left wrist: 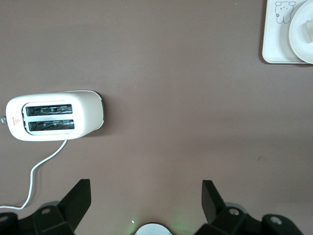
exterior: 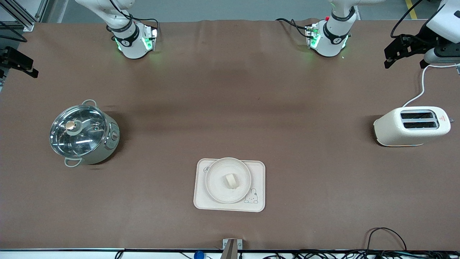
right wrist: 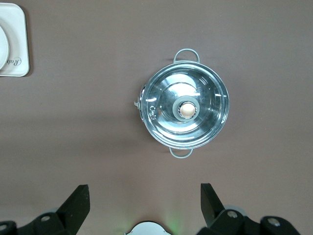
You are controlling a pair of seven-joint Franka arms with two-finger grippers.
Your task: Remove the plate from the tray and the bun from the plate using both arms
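Seen from the front, the tray (exterior: 257,172) lies on the brown bench (exterior: 230,108) close to the front camera, about midway between the two arms' ends. The plate (exterior: 219,185) sits on the tray, toward its far side, and the bun (exterior: 231,181) rests in the middle of the plate. An electric pot (exterior: 83,133) with a glass lid stands toward the right arm's end of the bench, and a white toaster (exterior: 411,126) stands toward the left arm's end, both farther from the front camera than the tray. The left claw (exterior: 397,54) hangs over the bench edge at the left arm's end, above the toaster's cord; the right claw (exterior: 21,64) hangs over the edge at the right arm's end. Both arms wait. From the left wrist, the left claw (left wrist: 146,200) is spread wide and empty above the bench, with the toaster (left wrist: 56,115) and a corner of the tray (left wrist: 276,44) and plate (left wrist: 303,34) in sight. From the right wrist, the right claw (right wrist: 145,203) is likewise spread and empty, over bare bench near the pot (right wrist: 183,111), with a tray corner (right wrist: 17,44) visible.
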